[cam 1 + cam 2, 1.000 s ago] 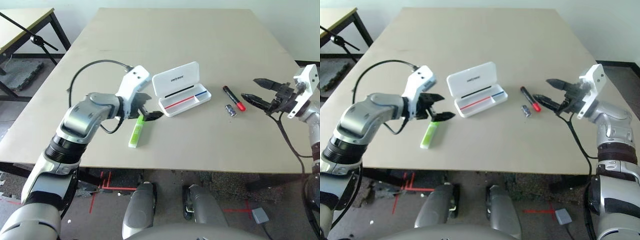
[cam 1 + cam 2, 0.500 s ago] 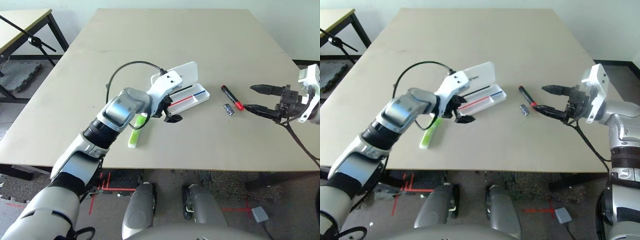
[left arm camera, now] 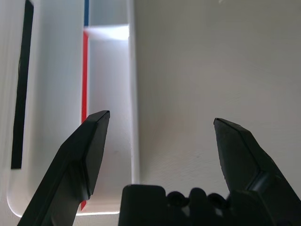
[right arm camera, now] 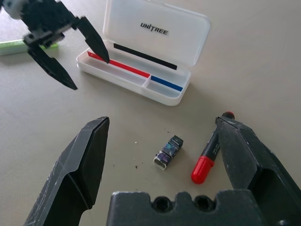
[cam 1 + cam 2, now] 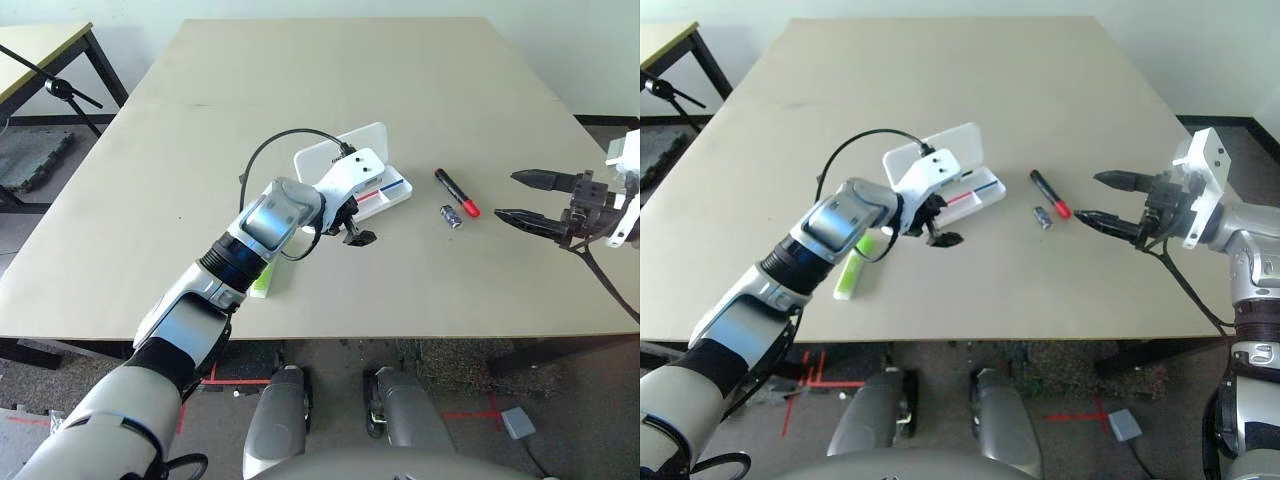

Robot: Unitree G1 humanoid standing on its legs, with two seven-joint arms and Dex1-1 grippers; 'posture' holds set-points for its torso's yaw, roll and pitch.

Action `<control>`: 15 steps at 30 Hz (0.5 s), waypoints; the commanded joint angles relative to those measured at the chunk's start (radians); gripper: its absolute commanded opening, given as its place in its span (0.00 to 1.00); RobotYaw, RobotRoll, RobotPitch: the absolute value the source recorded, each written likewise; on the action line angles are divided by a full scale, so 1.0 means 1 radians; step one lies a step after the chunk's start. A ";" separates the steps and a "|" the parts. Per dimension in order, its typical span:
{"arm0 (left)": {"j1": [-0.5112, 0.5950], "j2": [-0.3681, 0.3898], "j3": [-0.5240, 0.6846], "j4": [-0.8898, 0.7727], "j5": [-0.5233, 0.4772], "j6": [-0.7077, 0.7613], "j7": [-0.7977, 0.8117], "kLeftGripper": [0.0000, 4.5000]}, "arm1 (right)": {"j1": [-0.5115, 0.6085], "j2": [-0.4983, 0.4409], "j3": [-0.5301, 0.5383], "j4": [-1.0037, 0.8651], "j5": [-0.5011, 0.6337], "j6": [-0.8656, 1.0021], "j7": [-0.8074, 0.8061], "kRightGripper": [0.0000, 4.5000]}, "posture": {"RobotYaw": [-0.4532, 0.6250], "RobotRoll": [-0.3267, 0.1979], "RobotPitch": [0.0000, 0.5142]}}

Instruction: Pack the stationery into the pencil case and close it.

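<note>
The left pincer (image 4: 89,63), spread wide and empty, hangs over the edge of the open white pencil case (image 4: 136,77) on the worktop (image 5: 940,80) — a green highlighter (image 5: 852,270) lying near the case, beneath the arm. The right pincer (image 5: 1110,203), also gaping, hovers near a red-capped black marker (image 5: 1050,193) — a small dark cylinder (image 5: 1042,217) just beside it.
</note>
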 commanded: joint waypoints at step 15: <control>-0.006 -0.021 0.010 0.084 0.056 -0.056 -0.031 0.70 | 0.022 -0.009 -0.043 -0.018 0.022 0.007 -0.021 1.00 | 0.55 0.62 0.22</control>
